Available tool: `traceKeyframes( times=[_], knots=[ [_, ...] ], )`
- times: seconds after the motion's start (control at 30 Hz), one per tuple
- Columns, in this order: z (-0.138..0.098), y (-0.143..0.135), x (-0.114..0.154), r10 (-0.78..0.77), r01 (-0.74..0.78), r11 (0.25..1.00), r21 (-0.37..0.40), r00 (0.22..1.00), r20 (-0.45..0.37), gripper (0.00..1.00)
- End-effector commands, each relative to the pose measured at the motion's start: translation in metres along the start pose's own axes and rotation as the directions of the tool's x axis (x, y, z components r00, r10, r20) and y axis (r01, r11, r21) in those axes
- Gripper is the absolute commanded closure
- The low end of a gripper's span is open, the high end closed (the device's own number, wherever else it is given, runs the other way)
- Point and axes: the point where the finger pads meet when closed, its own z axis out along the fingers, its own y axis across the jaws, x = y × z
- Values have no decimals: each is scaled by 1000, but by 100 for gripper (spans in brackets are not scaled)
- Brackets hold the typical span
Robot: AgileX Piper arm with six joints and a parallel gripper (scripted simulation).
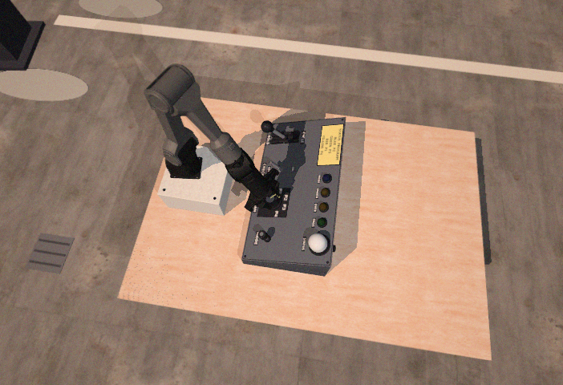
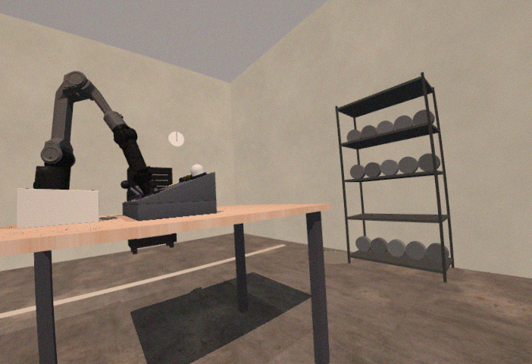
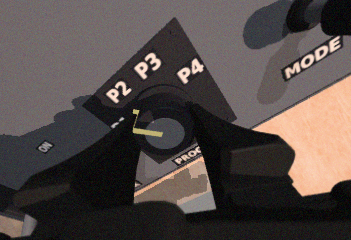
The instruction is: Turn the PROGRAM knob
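Wrist view: the gripper (image 3: 165, 132) is clamped on the PROGRAM knob (image 3: 164, 131), one dark finger (image 3: 108, 160) on its left flank and the other on its right. The knob sits on a black label plate (image 3: 183, 55) printed P2, P3 and P4, with part of the word PROGRAM showing below it. A yellow pointer line on the knob's cap runs toward the left, ending in a short hook near the P2 mark; the exact detent cannot be told. A MODE label (image 3: 313, 64) lies to the upper right, beneath a dark control.

Top view: the grey console (image 1: 291, 245) rests on the wooden table (image 1: 405, 272), beside the arm's white pedestal (image 1: 176, 200). The knob lies on the console's left side, between a black ball-ended lever (image 1: 267, 125) and a small toggle (image 1: 264, 236). A white dome button (image 1: 317, 242), four coloured lamps and a yellow placard (image 1: 330, 145) occupy the far side.

Exterior view: a metal shelf rack (image 2: 425, 86) holding grey cylinders stands by the wall
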Motion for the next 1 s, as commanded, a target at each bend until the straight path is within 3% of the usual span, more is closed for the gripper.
traceKeyframes(
  times=[0.0, 0.4, 0.97],
  knots=[
    [0, 0, 0, 50, -50, 999, 0, 999, 0, 100],
    [0, 0, 0, 304, -304, 953, 0, 953, 0, 100],
    [0, 0, 0, 636, -636, 772, 0, 772, 0, 100]
  ],
)
